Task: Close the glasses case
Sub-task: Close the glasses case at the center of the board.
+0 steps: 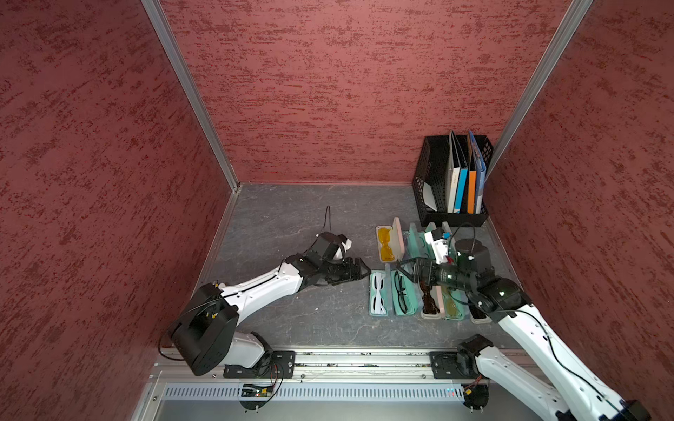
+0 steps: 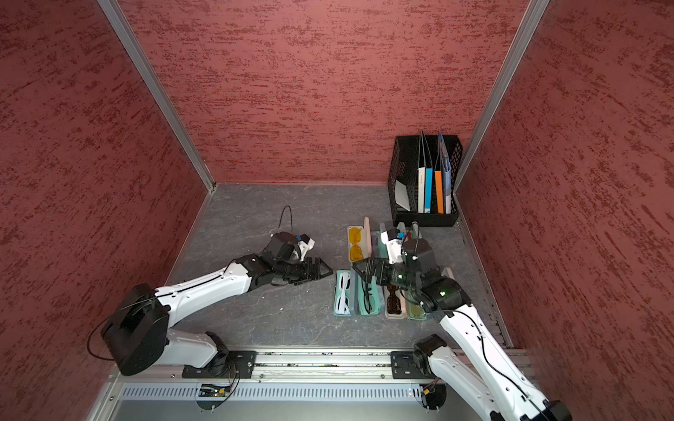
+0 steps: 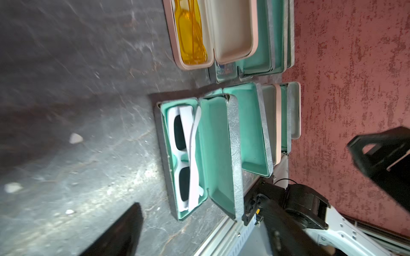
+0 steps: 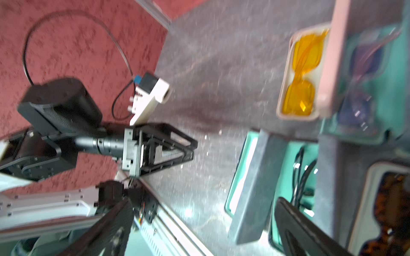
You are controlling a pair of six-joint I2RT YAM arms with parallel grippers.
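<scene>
Down on a grey, stone-veined tabletop [image 1: 291, 226], walled in by rough, red, plaster-textured panels [image 1: 328, 91], open glasses cases lie in two close rows. At the left end of the near row lies a rectangular hard glasses case [image 3: 160, 144], grainy silver-grey outside and lined in smooth teal. Its lid [image 3: 218, 153] stands roughly upright on the long hinge side, and chunky white sunglasses [image 3: 188, 155] with dark lenses lie folded in the base. The left gripper [image 1: 364, 270], with black triangular open-frame fingers [image 3: 124, 230], points at the far left corner of this case, just beside it. Its jaws are wide apart with nothing between them. The right gripper [image 1: 404, 270] hangs over the far end of the neighbouring teal-lined case [image 1: 411, 304], which holds thin black-framed glasses [image 1: 400, 291]. Its jaws are spread wide too and grip nothing. Behind, a rounded cream case [image 3: 233, 33] with a pinkish rim holds translucent amber glasses [image 3: 190, 33]. In the far right corner a black perforated file holder [image 1: 432, 164] holds upright folders [image 1: 461, 182].
</scene>
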